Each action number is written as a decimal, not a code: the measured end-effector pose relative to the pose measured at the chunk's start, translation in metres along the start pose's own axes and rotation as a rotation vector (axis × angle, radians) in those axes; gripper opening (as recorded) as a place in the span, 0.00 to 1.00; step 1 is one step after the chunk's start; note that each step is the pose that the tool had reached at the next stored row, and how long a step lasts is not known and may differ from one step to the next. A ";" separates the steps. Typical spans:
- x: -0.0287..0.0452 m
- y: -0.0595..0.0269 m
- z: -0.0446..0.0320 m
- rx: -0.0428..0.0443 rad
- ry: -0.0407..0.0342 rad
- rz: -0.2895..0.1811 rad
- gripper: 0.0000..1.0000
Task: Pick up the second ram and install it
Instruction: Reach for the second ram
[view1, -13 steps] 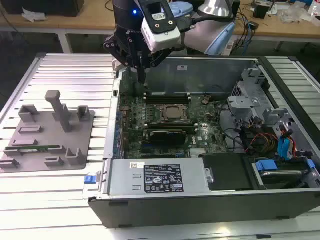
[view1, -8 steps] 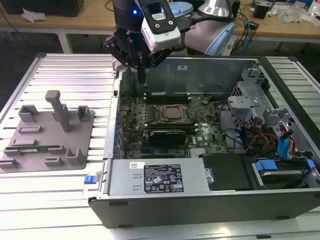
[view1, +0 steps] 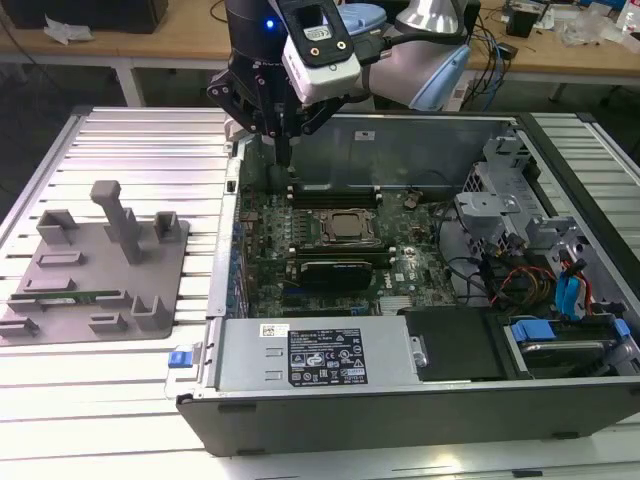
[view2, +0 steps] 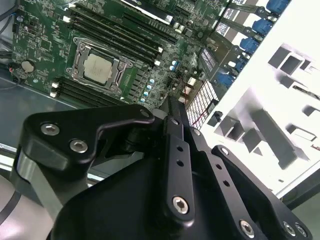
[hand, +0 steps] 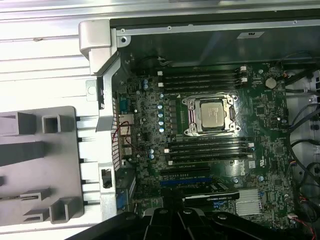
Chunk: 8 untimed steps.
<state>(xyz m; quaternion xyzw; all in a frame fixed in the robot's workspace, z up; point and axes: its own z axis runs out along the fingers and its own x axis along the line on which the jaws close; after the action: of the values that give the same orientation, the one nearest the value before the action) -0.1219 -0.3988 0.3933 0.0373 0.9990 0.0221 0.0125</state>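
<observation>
My gripper (view1: 284, 152), pressed together and holding nothing, hangs over the motherboard's (view1: 330, 240) back corner. It is well apart from the second ram (view1: 75, 296), which rests in the grey fixture (view1: 100, 270) on the desk (view1: 140, 150), its long axis running from the exterior view's left to its right. I judge it light, stiff and fragile, best pinched at mid-length across its thin faces, clear of the chips.

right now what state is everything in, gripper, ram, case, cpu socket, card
gripper: shut, nothing seen in it, hanging over the motherboard's edge at the exterior view's left
second ram: standing on its long edge in the grey fixture, not picked up
computer case: open, side panel off
cpu socket: cpu seated, no cooler on it
black expansion card: plugged into the motherboard
</observation>
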 end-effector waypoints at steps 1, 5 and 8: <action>0.0004 0.0000 0.0000 0.0000 -0.0001 0.000 0.08; 0.0072 -0.0004 -0.0002 0.0000 0.0000 0.000 0.08; 0.0139 -0.0007 -0.0003 -0.0001 0.0000 0.000 0.08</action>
<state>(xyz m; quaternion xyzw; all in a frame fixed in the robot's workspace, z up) -0.1359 -0.3985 0.3932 0.0374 0.9990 0.0221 0.0125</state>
